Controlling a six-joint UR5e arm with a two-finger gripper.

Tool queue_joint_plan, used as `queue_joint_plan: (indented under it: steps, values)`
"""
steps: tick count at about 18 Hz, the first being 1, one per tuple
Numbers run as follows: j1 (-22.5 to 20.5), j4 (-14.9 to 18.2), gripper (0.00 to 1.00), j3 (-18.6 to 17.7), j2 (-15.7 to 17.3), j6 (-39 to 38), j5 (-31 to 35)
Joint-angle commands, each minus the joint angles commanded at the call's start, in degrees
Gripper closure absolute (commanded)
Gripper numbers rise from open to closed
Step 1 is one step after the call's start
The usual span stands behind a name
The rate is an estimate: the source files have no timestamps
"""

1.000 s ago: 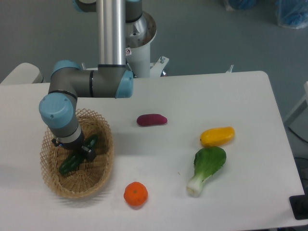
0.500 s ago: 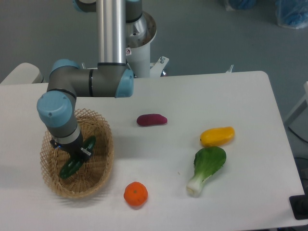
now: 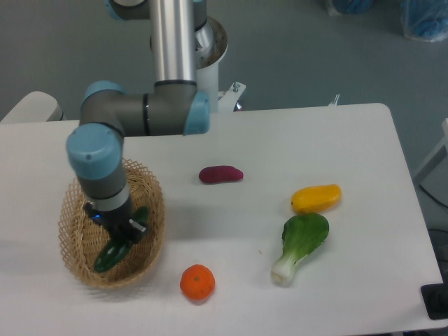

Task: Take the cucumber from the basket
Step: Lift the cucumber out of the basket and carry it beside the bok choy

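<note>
The tool (image 3: 120, 229) has shifted right over the half-second, its fingers apparently closed on the slim dark green cucumber (image 3: 115, 252), which lies tilted beneath it inside the oval tan wicker basket (image 3: 77, 203); lifting seems imminent.

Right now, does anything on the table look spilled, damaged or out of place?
Nothing stands out. The cucumber lies slanted in the basket under the gripper; the other produce sits apart on the table, intact.
</note>
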State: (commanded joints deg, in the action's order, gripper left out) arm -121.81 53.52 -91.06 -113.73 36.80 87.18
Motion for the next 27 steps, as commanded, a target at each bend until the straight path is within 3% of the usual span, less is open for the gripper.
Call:
queue_joint_plan:
  steps: [2,9,15,22,27]
  values:
    - [-2.19,1.14,0.75,1.14,-0.09,2.65,0.00]
    - [-9.67,10.10,0.75,7.64,-1.49,17.32,0.09]
    - [-15.91,20.73,0.75,18.19,-5.71,29.28,0.44]
    - [-19.25,21.36,0.75,22.77,-9.84,34.20,0.53]
    - [-20.40,23.38,0.75,24.79,-10.81,36.94,0.71]
